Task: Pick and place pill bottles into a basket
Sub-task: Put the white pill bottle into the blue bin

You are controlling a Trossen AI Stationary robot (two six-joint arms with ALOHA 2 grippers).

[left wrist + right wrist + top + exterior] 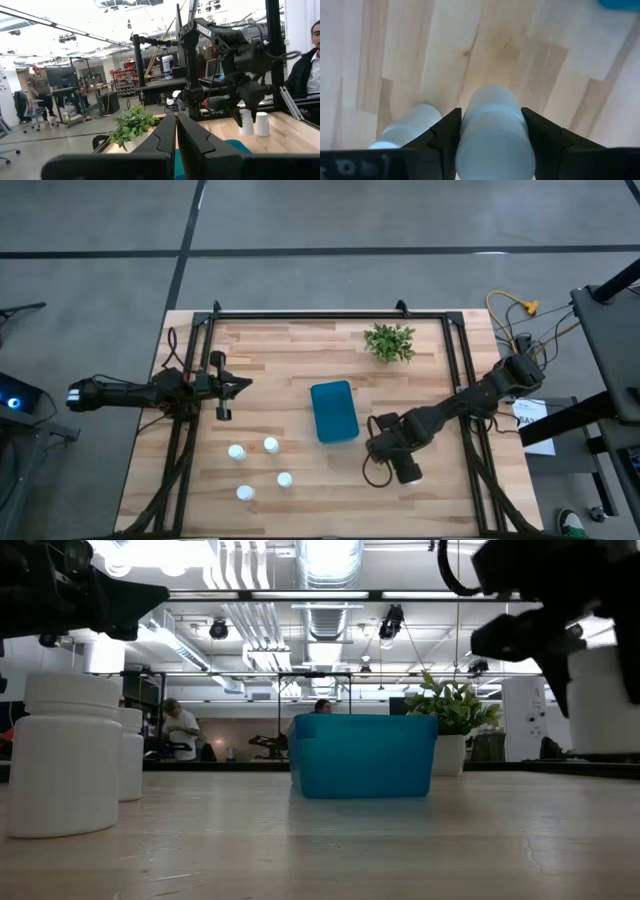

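Right tool (492, 132) is pinching one pill bottle (493, 127) near the counter's (300, 350) front-right, probably for the basket (333, 411). Left tool (176, 145), pressed together, waits by the left edge.

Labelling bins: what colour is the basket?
Teal-blue basket, clearest in the low view.

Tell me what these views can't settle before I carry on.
- High view: the right gripper covers the second bottle beside the straddled bottle. Only the right wrist view shows it.
- Low view: the front bottle screens most of the left group, and the wall of the basket hides its inside.
- Any label text on the bottles is too small in every view.
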